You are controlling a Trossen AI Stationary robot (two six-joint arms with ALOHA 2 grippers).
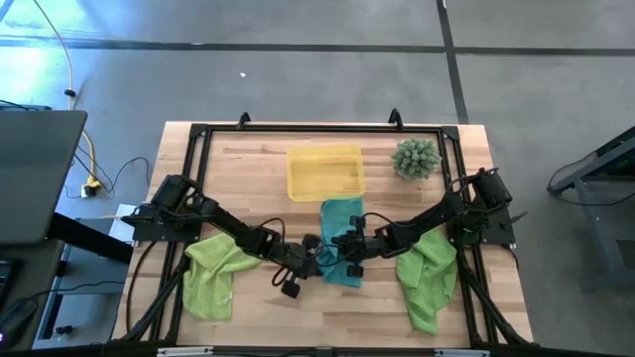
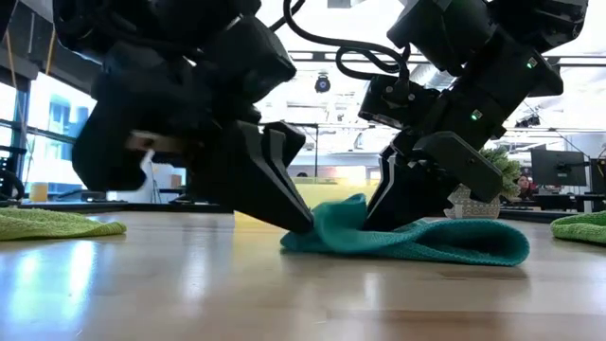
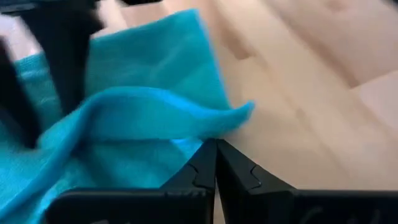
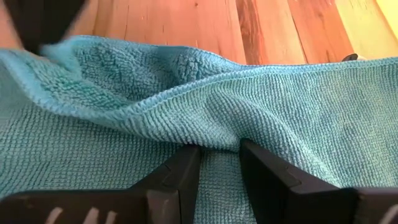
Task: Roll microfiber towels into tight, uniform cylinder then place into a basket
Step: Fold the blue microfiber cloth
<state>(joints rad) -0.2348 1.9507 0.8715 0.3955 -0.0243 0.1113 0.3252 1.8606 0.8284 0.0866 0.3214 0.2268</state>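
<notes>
teal towel (image 1: pixel 342 242): mid-worktop, near side of basket (image 1: pixel 324 172), soft, light, drapes | best hold: an edge fold | right gripper (image 4: pixel 219 163): fingers pinch a ridge of it | left gripper (image 3: pixel 215 163): fingers closed on its corner, holding it

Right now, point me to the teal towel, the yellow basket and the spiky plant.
teal towel (image 1: pixel 342 213): high view, on its flat far end by the basket.
yellow basket (image 1: pixel 324 175): high view, on its bare floor.
spiky plant (image 1: pixel 415 158): high view, on the middle of the ball.
</notes>
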